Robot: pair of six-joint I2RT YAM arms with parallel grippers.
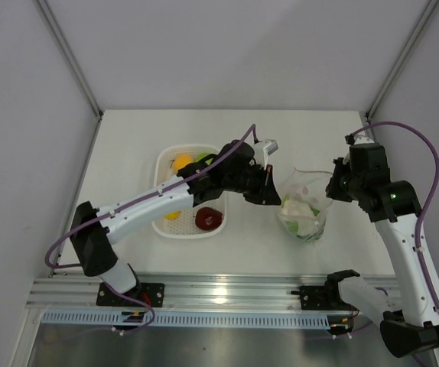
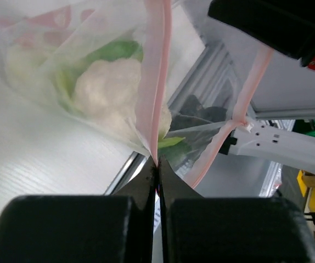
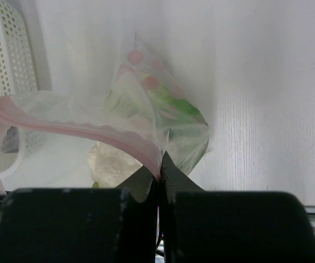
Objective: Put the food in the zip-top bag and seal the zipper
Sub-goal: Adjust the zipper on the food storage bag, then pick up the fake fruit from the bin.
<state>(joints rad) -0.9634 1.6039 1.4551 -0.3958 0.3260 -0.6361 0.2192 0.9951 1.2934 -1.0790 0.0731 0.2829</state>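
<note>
The clear zip-top bag (image 1: 304,205) hangs open between both grippers, right of the basket. A cauliflower with green leaves lies inside it; the left wrist view shows the cauliflower as a white-green lump (image 2: 111,87). My left gripper (image 2: 158,163) is shut on the pink zipper (image 2: 160,82) at the bag's left rim. At the right rim my right gripper (image 3: 160,171) is shut on the same zipper strip (image 3: 64,123). An orange fruit (image 1: 182,162), a lime-green fruit (image 1: 204,159) and a dark red apple (image 1: 209,219) sit in the basket. A second yellow fruit (image 1: 172,215) peeks from under the left arm.
The white perforated basket (image 1: 158,172) stands left of the bag, with the left arm reaching across it. An aluminium rail (image 1: 219,290) runs along the table's near edge. Grey walls close in the back and both sides.
</note>
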